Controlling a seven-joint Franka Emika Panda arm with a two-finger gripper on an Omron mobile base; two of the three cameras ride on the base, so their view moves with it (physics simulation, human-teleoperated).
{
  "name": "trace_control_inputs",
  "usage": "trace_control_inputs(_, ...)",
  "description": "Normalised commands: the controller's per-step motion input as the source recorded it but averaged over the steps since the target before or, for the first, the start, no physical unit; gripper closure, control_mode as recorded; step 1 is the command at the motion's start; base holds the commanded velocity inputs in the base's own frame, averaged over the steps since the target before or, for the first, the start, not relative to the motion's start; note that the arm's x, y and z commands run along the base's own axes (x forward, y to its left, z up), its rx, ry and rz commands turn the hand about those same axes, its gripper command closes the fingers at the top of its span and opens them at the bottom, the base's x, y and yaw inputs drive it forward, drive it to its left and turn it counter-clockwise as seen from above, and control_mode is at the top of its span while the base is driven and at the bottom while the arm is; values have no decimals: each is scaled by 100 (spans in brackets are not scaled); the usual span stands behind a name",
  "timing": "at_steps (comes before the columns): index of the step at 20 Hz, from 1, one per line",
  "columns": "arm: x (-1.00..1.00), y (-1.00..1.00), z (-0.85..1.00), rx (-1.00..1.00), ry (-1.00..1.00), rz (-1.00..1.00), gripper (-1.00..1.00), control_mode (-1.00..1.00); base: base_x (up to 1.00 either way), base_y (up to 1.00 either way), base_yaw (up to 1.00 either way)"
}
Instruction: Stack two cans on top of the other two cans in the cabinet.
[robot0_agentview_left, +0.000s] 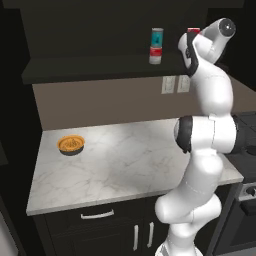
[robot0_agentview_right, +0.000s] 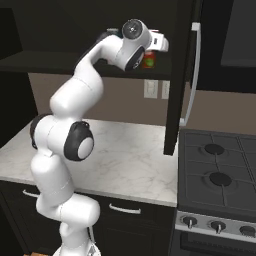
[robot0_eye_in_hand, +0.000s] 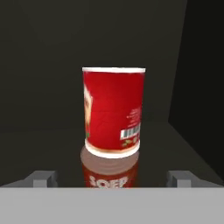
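Note:
In the hand view the bright red can stands upright on the darker red-orange can, on the cabinet's dark shelf. My gripper is open, its fingertips wide apart on either side of the lower can and touching neither. The left base view shows the teal-blue can standing on the red-and-white can on the cabinet shelf. To its right the red can's top peeks out behind my arm. From the right, the red stack is mostly hidden by my hand.
An orange bowl sits at the left of the marble counter. An open black cabinet door hangs just right of my hand. A stove lies further right. Drawers with silver handles are below.

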Motion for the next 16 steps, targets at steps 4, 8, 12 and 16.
trace_control_inputs(4, -42, 34, -10, 0, 0, -2, -100, -100, 0, 0, 0)
trace_control_inputs(8, -50, 44, -12, 0, -1, -4, -100, -100, 0, 0, 0)
trace_control_inputs(12, -60, 43, -13, 0, -2, -3, -100, -100, 0, 0, 0)
trace_control_inputs(16, -65, 42, -11, 0, 0, -2, -100, -100, 0, 0, 0)
